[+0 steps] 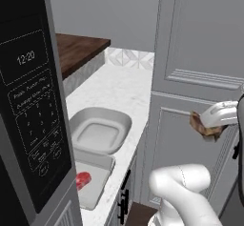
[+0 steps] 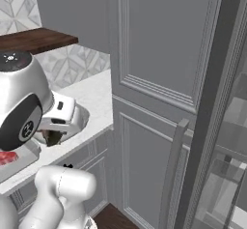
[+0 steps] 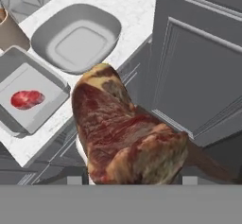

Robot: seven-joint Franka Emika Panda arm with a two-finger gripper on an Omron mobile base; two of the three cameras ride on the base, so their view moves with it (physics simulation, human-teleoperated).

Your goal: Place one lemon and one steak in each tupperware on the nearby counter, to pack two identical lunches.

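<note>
My gripper (image 1: 201, 123) is shut on the darker brownish-red steak (image 1: 206, 129), holding it in the air in front of the tall grey cabinet door, to the right of the counter (image 1: 119, 89) and off its edge. Seen from the hand, this steak (image 3: 127, 138) sits between the fingertips. Down on the counter, the deeper tub tupperware (image 3: 75, 36) stands empty. Beside it, the shallow tray tupperware (image 3: 47, 83) holds the bright red steak (image 3: 27, 99). From the left base camera the tub (image 1: 97, 129) lies beyond the tray (image 1: 93, 191). The lemons are out of view.
A dark microwave (image 1: 28, 101) stands close on the left of the counter. The tall grey panelled door (image 1: 200, 53) rises right behind the gripper. A brown cup (image 3: 10, 31) stands near the tray. A dark wooden top (image 1: 78, 48) lies at the back.
</note>
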